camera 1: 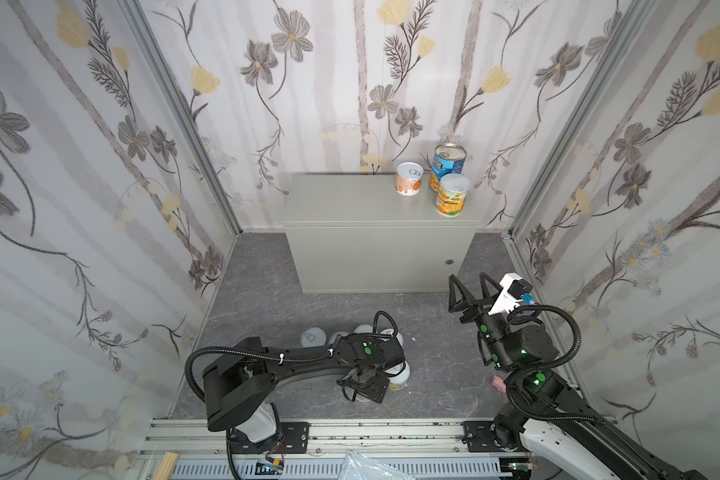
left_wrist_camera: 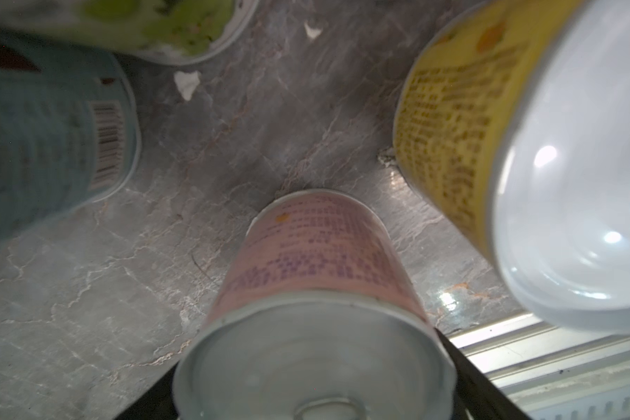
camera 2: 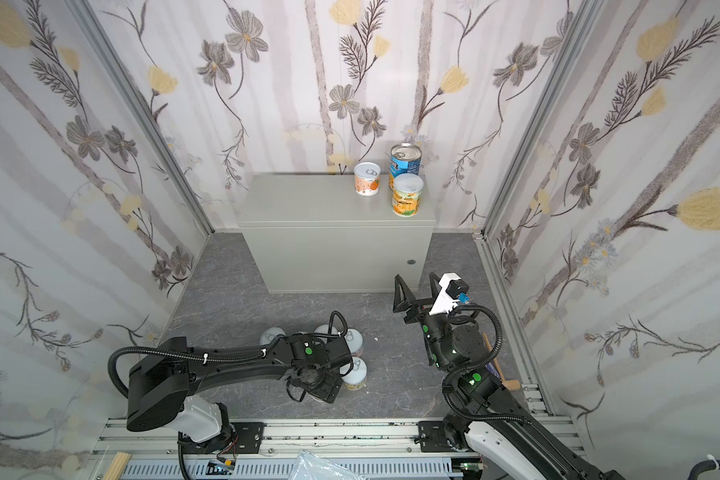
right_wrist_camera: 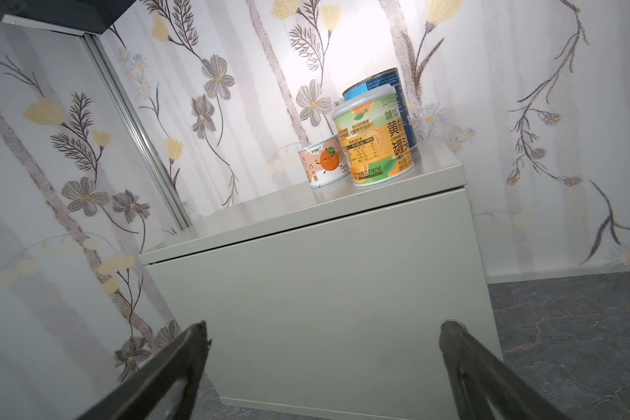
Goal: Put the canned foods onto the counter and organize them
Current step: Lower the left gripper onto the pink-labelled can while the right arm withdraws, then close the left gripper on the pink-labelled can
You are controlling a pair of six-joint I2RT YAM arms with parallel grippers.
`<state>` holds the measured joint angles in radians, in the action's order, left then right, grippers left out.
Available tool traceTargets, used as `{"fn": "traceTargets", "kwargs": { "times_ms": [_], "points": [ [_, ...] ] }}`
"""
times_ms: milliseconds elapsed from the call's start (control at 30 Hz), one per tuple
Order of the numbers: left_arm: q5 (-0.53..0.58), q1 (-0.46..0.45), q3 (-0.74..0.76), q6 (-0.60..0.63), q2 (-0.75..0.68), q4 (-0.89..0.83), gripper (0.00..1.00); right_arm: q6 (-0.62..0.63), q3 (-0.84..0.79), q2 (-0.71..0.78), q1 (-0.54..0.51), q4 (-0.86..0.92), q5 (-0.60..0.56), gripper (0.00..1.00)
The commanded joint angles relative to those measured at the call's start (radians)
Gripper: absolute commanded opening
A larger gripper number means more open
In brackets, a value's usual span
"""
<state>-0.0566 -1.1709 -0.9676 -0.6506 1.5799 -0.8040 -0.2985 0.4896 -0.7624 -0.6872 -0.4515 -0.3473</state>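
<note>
The left claw (left_wrist_camera: 311,392) is straddling the pink can (left_wrist_camera: 315,247), probably for lifting to the counter (camera 1: 350,203); clenched or not, I cannot tell.

Both top views looked down from high, facing the counter (camera 1: 341,203) — sharing the whole scene. Right wrist viewed its front, near; left wrist, the floor (left_wrist_camera: 88,291) before it, close.

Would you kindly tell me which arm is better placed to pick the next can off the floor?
Left. The left pincer sits low over the floor cans, the pink can between its fingers. The right pincer, open and empty, hangs near the counter front, away from them.
</note>
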Motion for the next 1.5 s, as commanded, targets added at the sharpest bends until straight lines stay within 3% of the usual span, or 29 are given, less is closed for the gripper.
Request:
{"fn": "traceTargets", "kwargs": {
  "times_ms": [0,400,500,733,967,1100,1300,1467],
  "points": [
    [-0.012,0.009,0.009,0.038,0.009,0.029,0.83,-0.023,0.002,0.005,-0.002,-0.004,-0.010,1.00],
    [0.039,0.010,0.064,0.008,-0.024,0.104,0.81,-0.027,0.006,0.002,-0.001,0.001,-0.004,1.00],
    [0.057,0.010,0.136,0.025,-0.087,0.191,0.81,-0.027,0.003,-0.003,-0.003,0.002,-0.004,1.00],
    [0.218,-0.024,0.270,0.082,-0.165,0.345,0.87,-0.008,0.004,0.019,-0.002,0.018,-0.011,1.00],
    [0.327,-0.053,0.456,0.106,-0.207,0.705,0.86,0.010,0.003,0.054,-0.001,0.040,-0.037,1.00],
    [0.398,-0.067,0.513,0.076,-0.211,0.804,0.86,0.011,0.012,0.058,-0.002,0.054,-0.034,1.00],
    [0.455,-0.113,0.556,0.020,-0.255,0.788,0.85,0.019,0.026,0.051,-0.002,0.073,-0.034,1.00],
    [0.482,-0.114,0.623,-0.016,-0.409,0.751,0.84,0.005,0.022,0.040,-0.002,0.072,-0.026,1.00]
  ]
}}
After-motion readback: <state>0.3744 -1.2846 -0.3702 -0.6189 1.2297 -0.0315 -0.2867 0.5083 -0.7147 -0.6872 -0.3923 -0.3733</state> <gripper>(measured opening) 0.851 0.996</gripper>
